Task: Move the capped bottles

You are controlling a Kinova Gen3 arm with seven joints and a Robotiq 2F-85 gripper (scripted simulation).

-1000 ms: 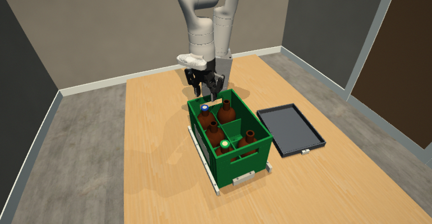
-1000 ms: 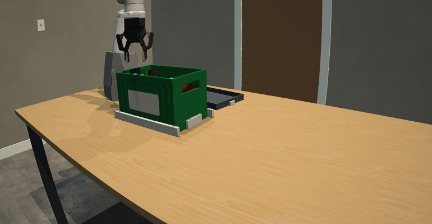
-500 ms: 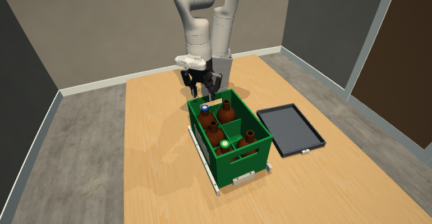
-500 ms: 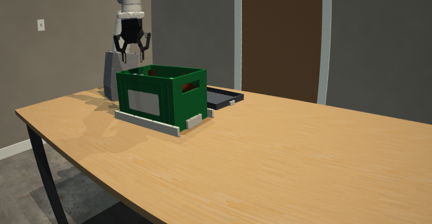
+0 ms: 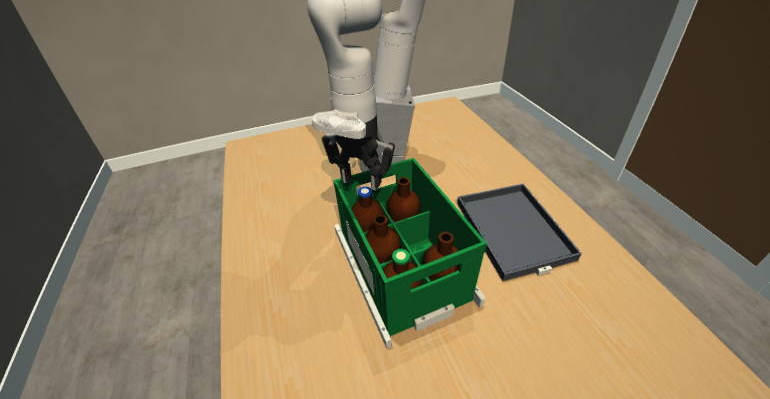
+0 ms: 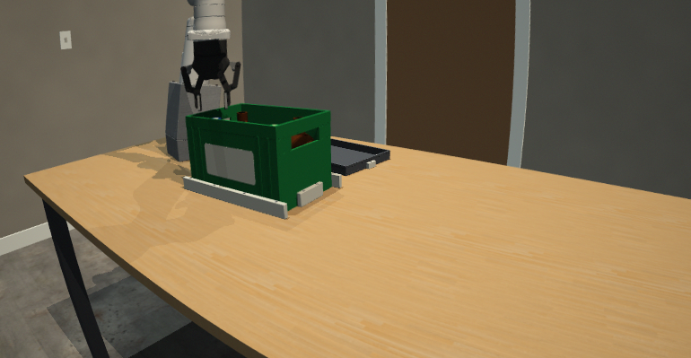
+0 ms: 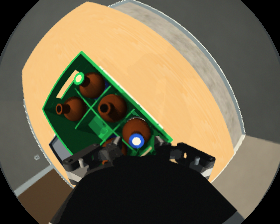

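Observation:
My gripper (image 5: pixel 361 183) (image 6: pixel 213 108) is partly open and empty, pointing down just above the blue-capped bottle (image 5: pixel 365 191) (image 7: pixel 136 140) at the crate's robot-side end. The green crate (image 5: pixel 399 307) (image 6: pixel 266 167) also holds a green-capped bottle (image 5: pixel 400 256) (image 7: pixel 79 78) in the near left corner in the top view. Three open brown bottles stand in it: one (image 5: pixel 382 242) (image 7: pixel 113 107) between the capped ones, one (image 5: pixel 403 202) beside the blue-capped one, one (image 5: pixel 443 256) (image 7: pixel 71 109) beside the green-capped one. The dark tray (image 5: pixel 517 229) (image 6: pixel 358 154) is empty.
A long white strip (image 5: pixel 362 285) (image 6: pixel 231 196) lies along the crate's left side. White blocks stand at its front (image 5: pixel 434 316) (image 6: pixel 310 194) and right corner. A small white block (image 5: pixel 544 270) (image 6: pixel 371 163) touches the tray's front. The crate walls and dividers rise around the bottles.

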